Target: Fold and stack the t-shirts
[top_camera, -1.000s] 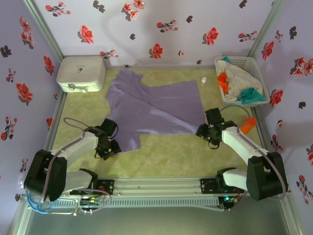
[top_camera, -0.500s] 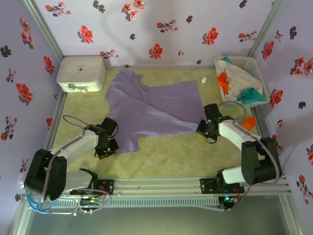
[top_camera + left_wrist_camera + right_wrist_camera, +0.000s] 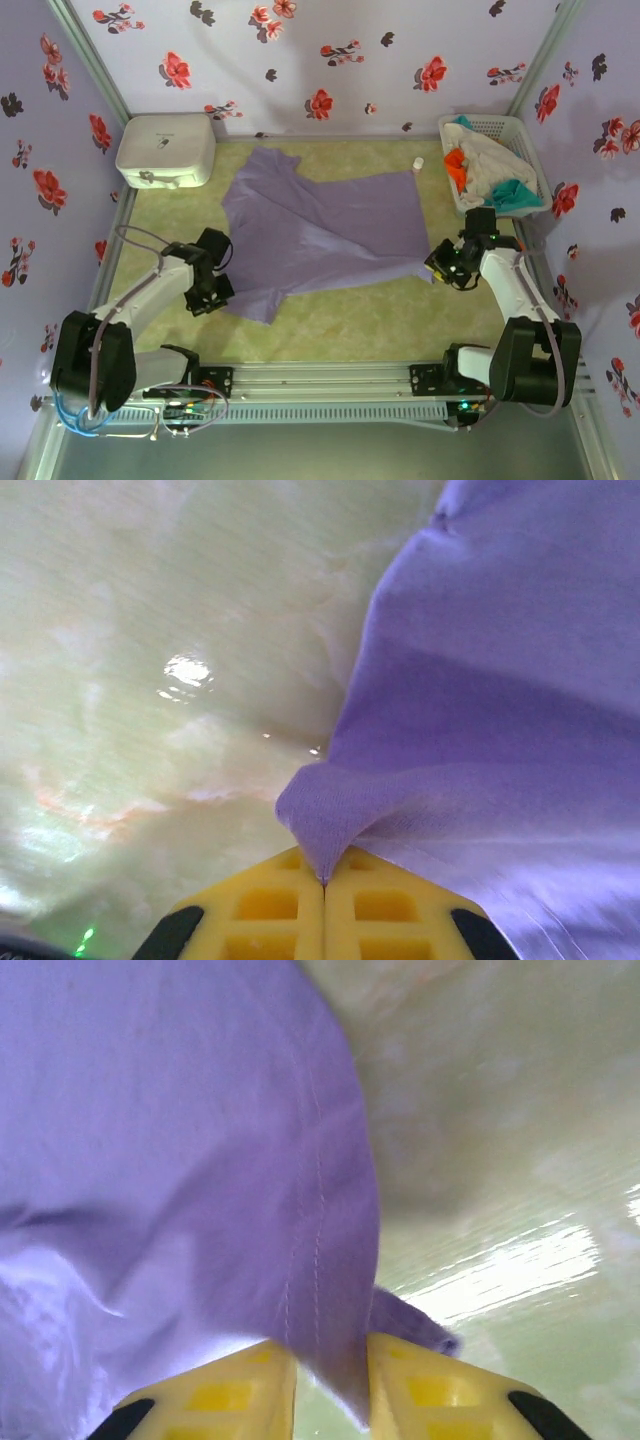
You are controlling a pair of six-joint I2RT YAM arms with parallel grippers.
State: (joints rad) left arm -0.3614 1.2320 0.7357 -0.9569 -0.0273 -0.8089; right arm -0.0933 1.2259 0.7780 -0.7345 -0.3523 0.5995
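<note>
Slip risk, mostly: lavender t-shirt [image 3: 320, 225] lies spread mid-worktop [image 3: 350, 320], left gripper [image 3: 323, 880] pressed tight on just a tiny nub at its near-left corner, right gripper [image 3: 330, 1365] opening around the near-right hem. Pull unevenly and that thin left bite could pop out, or the cloth bunches and folds crooked.

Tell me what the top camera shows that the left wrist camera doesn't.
Top view: the whole lavender t-shirt spread on the green table, the white box, the basket holding the other shirts, and the right gripper at the t-shirt's right corner. Left wrist view: a close-up of the left gripper shut, its yellow fingers pinching a small peak of cloth. Both: the lavender t-shirt and the green table.
</note>
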